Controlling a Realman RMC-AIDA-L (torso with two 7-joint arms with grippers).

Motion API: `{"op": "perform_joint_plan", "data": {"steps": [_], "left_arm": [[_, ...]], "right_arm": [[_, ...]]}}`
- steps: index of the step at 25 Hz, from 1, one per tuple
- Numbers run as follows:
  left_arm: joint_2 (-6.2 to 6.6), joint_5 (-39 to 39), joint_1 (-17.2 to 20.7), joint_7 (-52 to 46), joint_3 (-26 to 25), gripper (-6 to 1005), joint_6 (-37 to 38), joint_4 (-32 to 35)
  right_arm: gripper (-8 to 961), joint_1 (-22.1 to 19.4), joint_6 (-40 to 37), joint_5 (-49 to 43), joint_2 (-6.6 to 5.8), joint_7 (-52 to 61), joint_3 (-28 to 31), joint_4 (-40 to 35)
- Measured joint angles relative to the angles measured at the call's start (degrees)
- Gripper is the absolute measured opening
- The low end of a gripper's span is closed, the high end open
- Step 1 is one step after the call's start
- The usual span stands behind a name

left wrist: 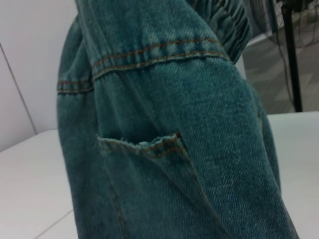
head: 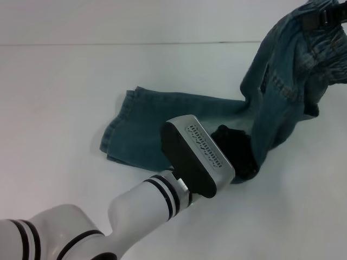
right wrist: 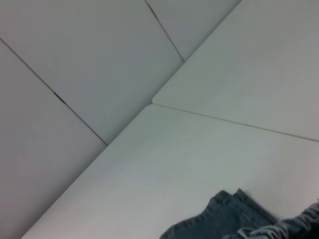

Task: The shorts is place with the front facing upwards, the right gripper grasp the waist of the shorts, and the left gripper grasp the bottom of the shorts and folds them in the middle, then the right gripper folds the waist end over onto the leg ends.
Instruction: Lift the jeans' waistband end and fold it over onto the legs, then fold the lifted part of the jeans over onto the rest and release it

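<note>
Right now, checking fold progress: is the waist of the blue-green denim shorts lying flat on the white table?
No: the gathered waist hangs lifted above the white table.

Left arm: we see it reaching forward from the lower left, white with black bands, its left tool (head: 238, 154) low at centre. Right tool (head: 324, 17): raised at upper right, mostly out of frame.
</note>
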Motion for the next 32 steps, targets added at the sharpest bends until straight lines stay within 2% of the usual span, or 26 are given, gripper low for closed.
{"op": "perform_joint_plan", "data": {"steps": [10,16,20,27,32], "left_arm": [[0.0,8.6,0.1,-10.8,-0.1,0,0.0,-0.4],[-0.01,9.3,0.9,-13.4,-1.3,0,0.2,0.4],[0.0,9.5,2.6,-19.5,-2.6,0,1.3,3.6],[-0.01,9.6,6.3,-26.6,-3.6,-1,8.1,7.6],[0.0,9.6,7.8,-36.7,-4.4,-1,13.3,12.7]], "right_arm": [[146,0.9,0.0,0.0,0.18,0.1,-1.9,0.0],[156,0.9,0.1,-0.2,0.29,-0.3,-2.7,0.3],[163,0.4,0.3,-0.3,0.25,-0.6,-3.7,0.5],[174,-0.1,0.5,-0.3,0.06,-1.6,-4.3,0.7],[182,-0.1,1.2,-0.4,0.13,-2.3,-4.5,1.5]]}}
